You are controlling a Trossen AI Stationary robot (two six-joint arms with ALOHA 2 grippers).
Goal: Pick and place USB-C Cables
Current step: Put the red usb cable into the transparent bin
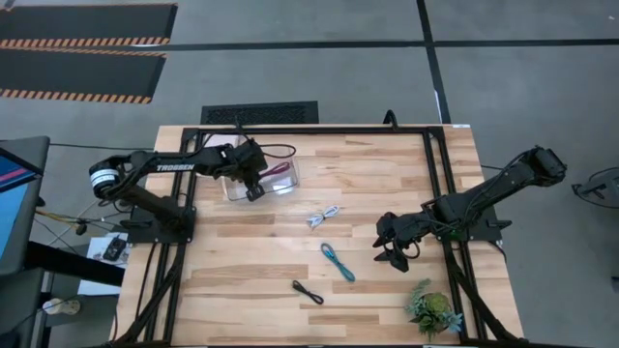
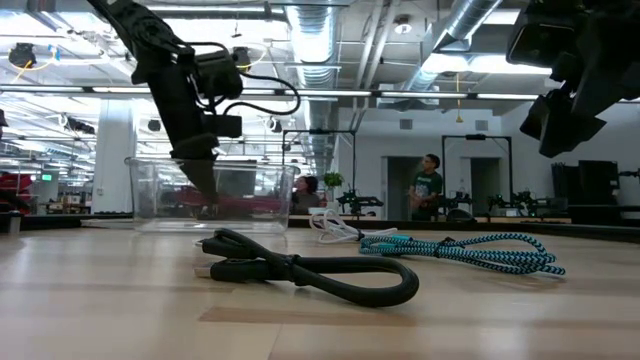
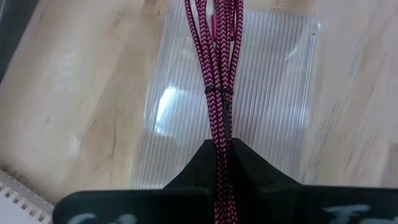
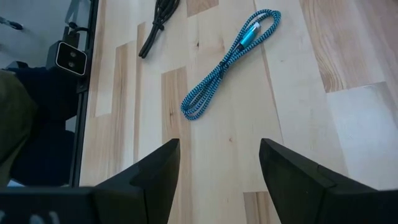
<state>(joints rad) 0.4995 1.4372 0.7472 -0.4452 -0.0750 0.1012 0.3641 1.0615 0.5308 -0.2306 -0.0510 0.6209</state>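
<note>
My left gripper (image 1: 253, 186) reaches down into a clear plastic container (image 1: 290, 184), shut on the maroon-red cable (image 3: 217, 68), which stretches out over the container's ribbed floor (image 3: 273, 81). The white cable (image 1: 324, 216), the teal cable (image 1: 338, 261) and the black cable (image 1: 308, 291) lie flat on the wooden table. My right gripper (image 1: 392, 253) hovers open to the right of the teal cable (image 4: 230, 59), above the table and touching nothing. In the low view the black cable (image 2: 300, 268) lies nearest, with the teal cable (image 2: 470, 250) and the white cable (image 2: 335, 228) behind it. My left gripper pinches the maroon-red cable bundle between its two fingers (image 3: 249, 162), just behind the dark tie (image 3: 219, 93) around its strands. The fingers lie along the cable. It runs straight out from the fingertips over the container floor; whether its far end rests there I cannot tell.
A small green potted plant (image 1: 432, 311) stands near the table's near right corner. A black frame (image 1: 435, 164) runs along the table's edges. People and racks show in the room (image 2: 428, 180) beyond the table. Bare wood lies between the container and the loose cables.
</note>
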